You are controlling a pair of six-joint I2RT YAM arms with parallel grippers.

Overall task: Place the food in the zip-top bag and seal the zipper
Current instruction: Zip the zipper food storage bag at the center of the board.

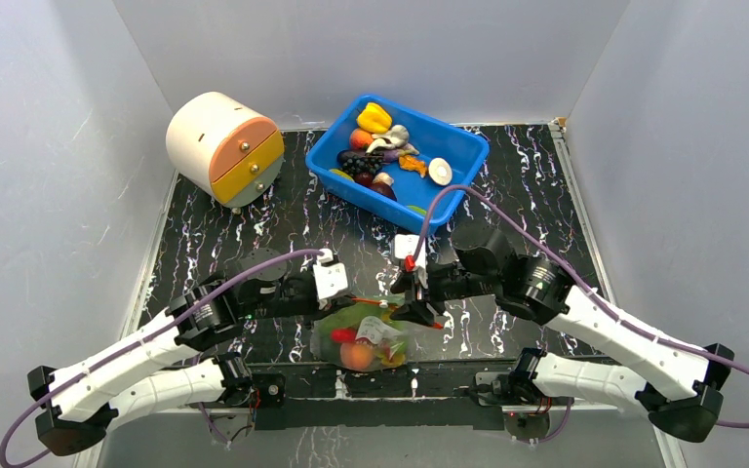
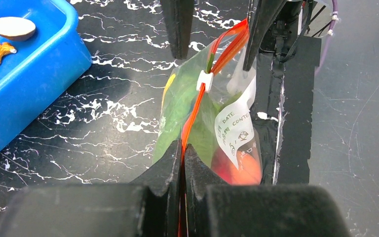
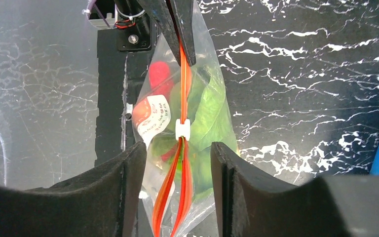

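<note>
The zip-top bag [image 1: 366,336] hangs upright between both grippers near the table's front edge. Inside it are food pieces: long green leaves [image 3: 207,113], a red chili [image 3: 159,74] and an orange-pink peach [image 2: 242,168]. My left gripper [image 2: 183,150] is shut on one end of the orange-red zipper [image 2: 192,118]. A white slider [image 3: 182,129] sits midway along the strip. From the slider toward my left gripper the strip runs as one line. Toward my right gripper [image 3: 177,148] its two lips gape apart. The right gripper is open, its jaws either side of the lips and not touching them.
A blue bin [image 1: 458,156] with several other toy foods stands at the back, right of centre. A round cream drawer unit [image 1: 224,146] lies at the back left. The bag hangs just over the black strip [image 2: 291,123] along the table's front edge.
</note>
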